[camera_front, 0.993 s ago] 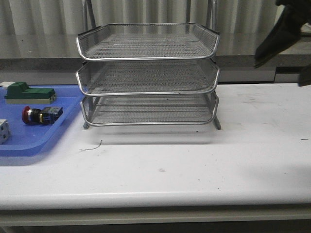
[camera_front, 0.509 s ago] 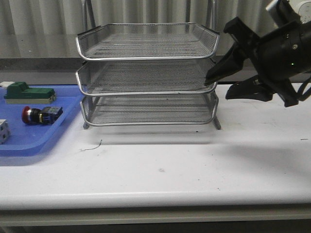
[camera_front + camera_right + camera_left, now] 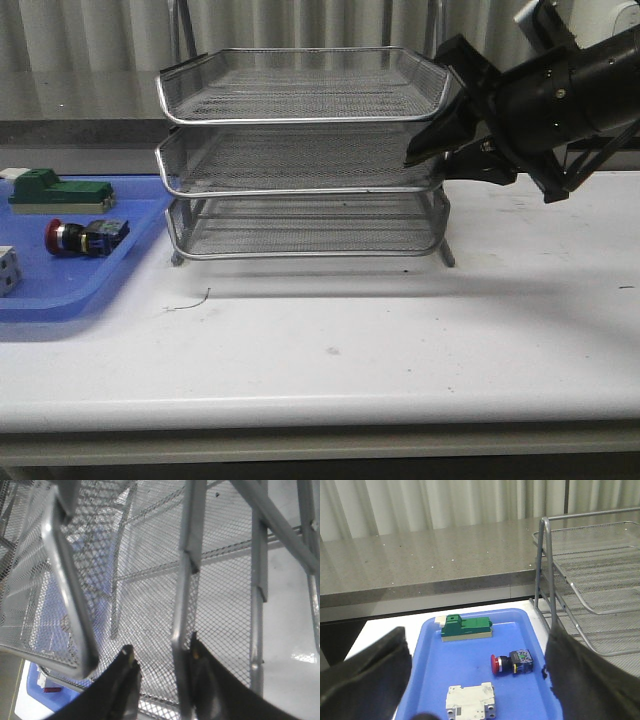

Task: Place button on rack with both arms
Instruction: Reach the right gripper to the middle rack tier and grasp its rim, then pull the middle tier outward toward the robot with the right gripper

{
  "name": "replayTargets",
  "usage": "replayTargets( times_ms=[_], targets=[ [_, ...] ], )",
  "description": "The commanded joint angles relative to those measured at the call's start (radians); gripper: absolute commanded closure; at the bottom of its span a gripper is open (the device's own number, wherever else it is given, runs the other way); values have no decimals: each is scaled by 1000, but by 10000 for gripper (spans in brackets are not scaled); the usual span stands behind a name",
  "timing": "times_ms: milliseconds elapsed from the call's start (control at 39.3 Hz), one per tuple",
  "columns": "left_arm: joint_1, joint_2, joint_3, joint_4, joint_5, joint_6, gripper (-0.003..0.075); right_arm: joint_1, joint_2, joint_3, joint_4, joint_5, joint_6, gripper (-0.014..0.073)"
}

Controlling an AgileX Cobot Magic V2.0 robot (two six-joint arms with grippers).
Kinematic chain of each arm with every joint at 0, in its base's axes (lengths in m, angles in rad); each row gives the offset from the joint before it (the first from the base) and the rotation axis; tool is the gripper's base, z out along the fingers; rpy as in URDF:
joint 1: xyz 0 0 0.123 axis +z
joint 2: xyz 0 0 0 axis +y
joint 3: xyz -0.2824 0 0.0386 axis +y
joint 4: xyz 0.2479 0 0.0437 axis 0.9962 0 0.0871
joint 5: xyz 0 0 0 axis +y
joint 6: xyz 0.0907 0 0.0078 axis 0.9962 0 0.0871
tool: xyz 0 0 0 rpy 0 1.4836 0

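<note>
Button [image 3: 85,237]: lies on blue tray [image 3: 60,290], left of rack [image 3: 305,150], ungrasped; left gripper [image 3: 475,680] spread, held back from the tray; right gripper [image 3: 425,160] straddling a middle-tier rim wire, whether pinching it I cannot tell. Risk: snagged rim drags rack sideways

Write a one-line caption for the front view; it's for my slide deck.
Right gripper reaches the wire rack's middle tier while the red button waits on the blue tray.
</note>
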Motion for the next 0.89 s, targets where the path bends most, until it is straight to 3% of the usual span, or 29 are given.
replayTargets(
  times_ms=[0, 204, 509, 866],
  targets=[
    [-1, 13, -34, 0, -79, 0, 198, -7, -43, -31, 95, 50, -11, 410],
    [-1, 13, -34, 0, -79, 0, 198, -24, -43, -31, 94, 72, -11, 560],
    [-1, 13, -34, 0, -79, 0, 197, -25, -46, 22, 94, 147, -31, 561],
    [-1, 13, -34, 0, -79, 0, 197, -25, -174, 234, 94, 207, -148, 561]
  ],
)
